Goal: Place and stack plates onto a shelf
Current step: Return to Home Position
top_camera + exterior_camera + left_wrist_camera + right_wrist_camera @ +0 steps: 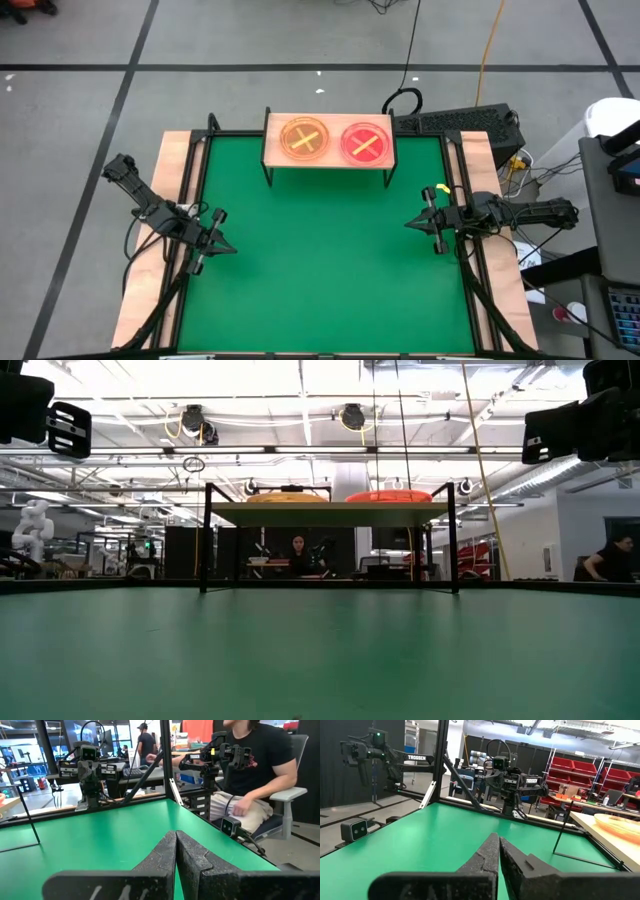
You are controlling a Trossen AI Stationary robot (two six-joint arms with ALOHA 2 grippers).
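Item one: left gripper (232, 248), hanging above the left side of the green mat (320, 280), holding nothing. Its wrist view shows the two dark fingers (162, 852) pressed together at the front with a slim gap nearer the base, tips aimed across the mat at the opposite arm. Item two: right gripper (408, 224), above the mat's right side and also holding nothing, fingers (487, 852) likewise closed tip to tip and pointing back at the left pair. The two sets of tips face each other, well apart, with bare mat between them. Item three: shelf (330, 158), a light-wood board on thin black legs. It stands at the far edge of the mat, off to the side of both sets of fingers, well clear of each and roughly midway between them. Item four: amber plate (303, 138), crossed with a yellow stripe, on the shelf half nearer the left fingers. Item five: pink-red plate (366, 143), also yellow-striped, just beside it on the half nearer the right fingers. From table height both show as low mounds on the board (330, 513). How many plates lie beneath each top one cannot be told. Item six: a person (250, 765), seated past the table's edge, beyond the left fingers.
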